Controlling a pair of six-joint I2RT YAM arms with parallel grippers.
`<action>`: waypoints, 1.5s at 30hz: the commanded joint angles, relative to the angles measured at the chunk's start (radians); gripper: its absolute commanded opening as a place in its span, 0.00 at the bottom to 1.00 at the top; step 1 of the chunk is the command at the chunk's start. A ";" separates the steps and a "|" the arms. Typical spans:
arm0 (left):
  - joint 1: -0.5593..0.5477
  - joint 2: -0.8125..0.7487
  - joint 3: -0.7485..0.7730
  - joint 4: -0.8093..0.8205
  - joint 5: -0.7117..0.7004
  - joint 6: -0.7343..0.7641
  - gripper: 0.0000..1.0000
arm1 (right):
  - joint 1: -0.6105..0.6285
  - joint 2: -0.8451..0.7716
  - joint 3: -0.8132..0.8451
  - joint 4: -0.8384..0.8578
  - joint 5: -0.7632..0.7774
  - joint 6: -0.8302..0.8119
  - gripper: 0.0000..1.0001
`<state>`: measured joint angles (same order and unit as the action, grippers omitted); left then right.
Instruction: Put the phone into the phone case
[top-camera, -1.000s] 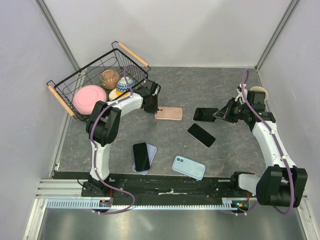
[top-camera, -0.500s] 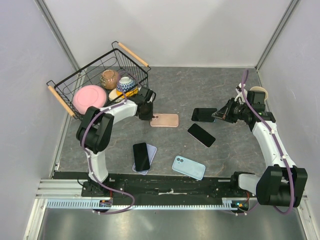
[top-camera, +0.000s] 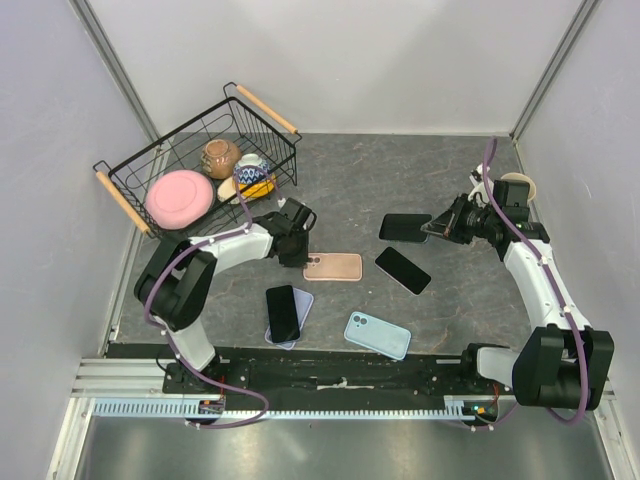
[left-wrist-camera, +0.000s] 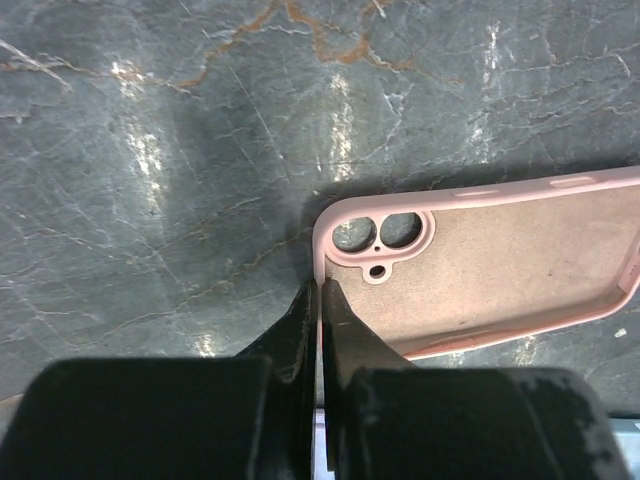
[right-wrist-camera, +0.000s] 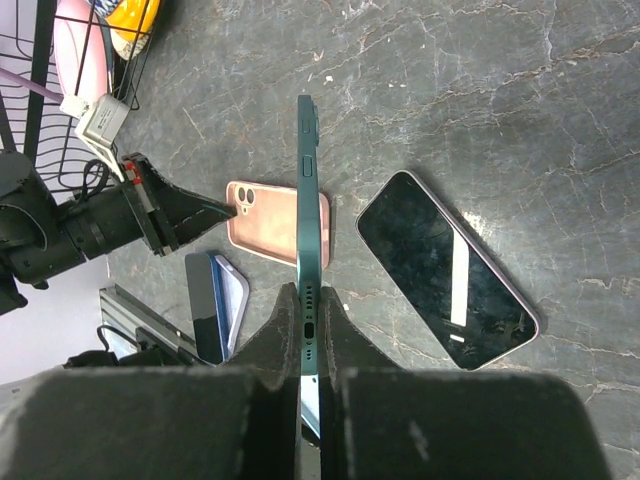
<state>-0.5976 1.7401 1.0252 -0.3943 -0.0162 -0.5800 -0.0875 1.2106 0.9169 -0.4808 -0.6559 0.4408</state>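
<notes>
Phone (top-camera: 405, 227): dark green, lifted off the table (top-camera: 400, 165) right of centre, gripped edgewise by the right claw (top-camera: 438, 228), fingers closed tight on its lower end.
Case (top-camera: 333, 266): pink, open side up, flat near the table's centre; left claw (left-wrist-camera: 320, 300) pinched nearly closed on the thin wall at its camera-hole end.
Change: case dragged away from the basket (top-camera: 120, 200) toward the near edge; phone eased leftward; insertion not begun.
Room: bare table beyond the case toward the far edge; black phone (top-camera: 403, 270) just right of it, likely in the way.
</notes>
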 joint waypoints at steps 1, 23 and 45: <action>-0.024 -0.010 -0.004 0.020 0.039 -0.037 0.06 | 0.000 -0.005 0.005 0.073 -0.050 0.022 0.00; 0.208 -0.505 -0.088 0.126 0.387 0.085 0.91 | 0.081 0.017 0.036 0.080 0.021 0.001 0.00; 0.526 -0.651 -0.355 0.387 0.883 -0.014 0.98 | 0.259 0.079 0.045 0.195 0.003 0.055 0.00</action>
<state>-0.0677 1.0481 0.6479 -0.0479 0.7933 -0.5751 0.1505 1.2911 0.9169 -0.3653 -0.6197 0.4793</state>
